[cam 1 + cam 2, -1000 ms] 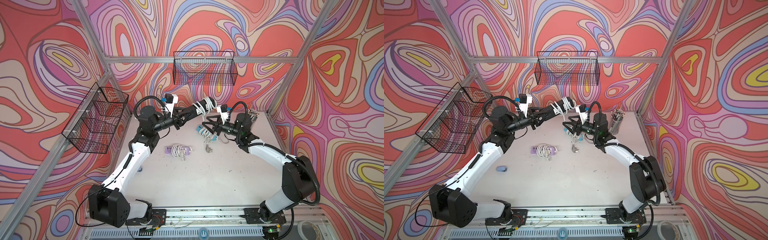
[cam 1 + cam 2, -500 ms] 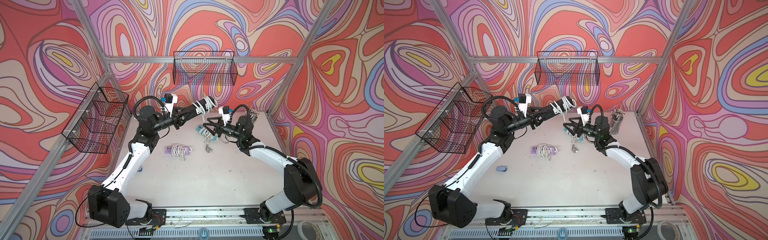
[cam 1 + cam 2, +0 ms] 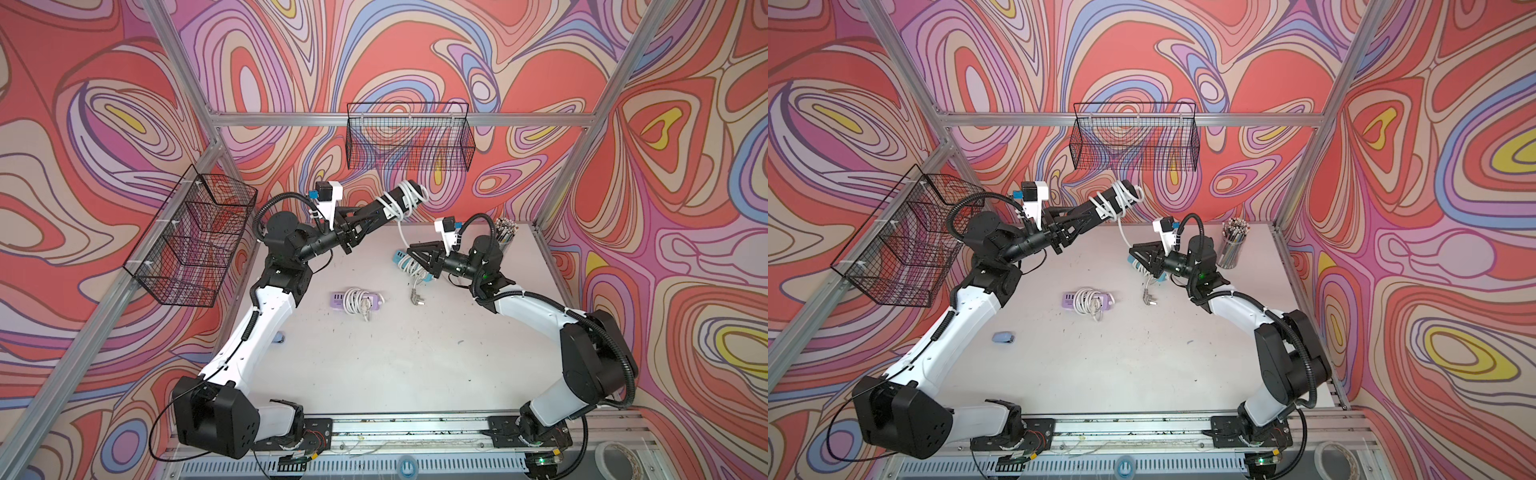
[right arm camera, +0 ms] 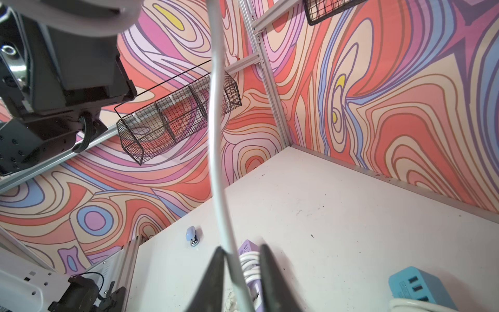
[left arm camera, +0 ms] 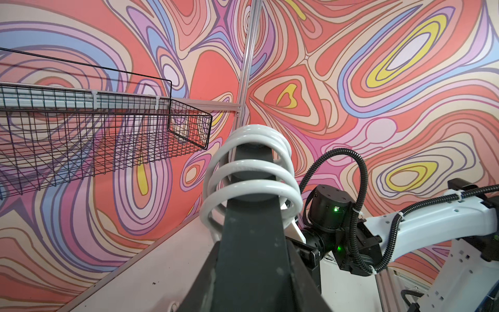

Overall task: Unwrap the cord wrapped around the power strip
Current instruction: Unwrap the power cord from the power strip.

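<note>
From my station I see the left end effector (image 3: 376, 212) clamped on the near end of the black power strip (image 5: 252, 216). It holds the strip tilted up in the air just below the wire basket (image 3: 409, 137) on the back wall, with the white cord (image 5: 251, 189) wound in several loops round the far end. One loose length of cord hangs from those loops, further below the basket, into the right end effector (image 3: 412, 254), whose fingers are pinched narrow on it above the bench (image 3: 374, 365).
</note>
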Available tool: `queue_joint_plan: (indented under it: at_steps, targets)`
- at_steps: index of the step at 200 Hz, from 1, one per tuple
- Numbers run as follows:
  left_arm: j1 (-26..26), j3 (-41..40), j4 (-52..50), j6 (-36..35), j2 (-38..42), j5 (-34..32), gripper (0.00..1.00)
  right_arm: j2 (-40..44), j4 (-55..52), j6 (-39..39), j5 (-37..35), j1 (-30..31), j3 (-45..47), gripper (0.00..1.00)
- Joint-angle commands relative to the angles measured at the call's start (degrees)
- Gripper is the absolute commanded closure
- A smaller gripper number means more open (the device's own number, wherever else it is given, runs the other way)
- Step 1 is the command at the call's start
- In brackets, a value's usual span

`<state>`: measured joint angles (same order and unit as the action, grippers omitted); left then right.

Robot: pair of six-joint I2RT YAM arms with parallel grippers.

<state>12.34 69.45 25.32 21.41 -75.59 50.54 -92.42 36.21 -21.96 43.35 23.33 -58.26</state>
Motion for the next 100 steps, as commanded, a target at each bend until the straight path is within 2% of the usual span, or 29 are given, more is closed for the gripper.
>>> queue_joint_plan:
  at_steps: [1, 56, 100]
  targets:
    - [-0.2, 1.3, 6.4, 1.4, 0.9, 1.0, 1.00, -1.0, 0.9, -0.2, 0.3, 0.2, -1.1, 1.00]
    - [-0.2, 2.1, 7.9, 3.8, -0.8, 3.6, 1.00, -1.0, -0.8, 0.0, -2.2, -4.0, -5.1, 1.00]
    - [0.3, 2.4, 9.5, 6.2, -3.9, 5.2, 1.00, -3.3, -9.5, 3.1, -2.9, -8.1, -20.4, 1.00]
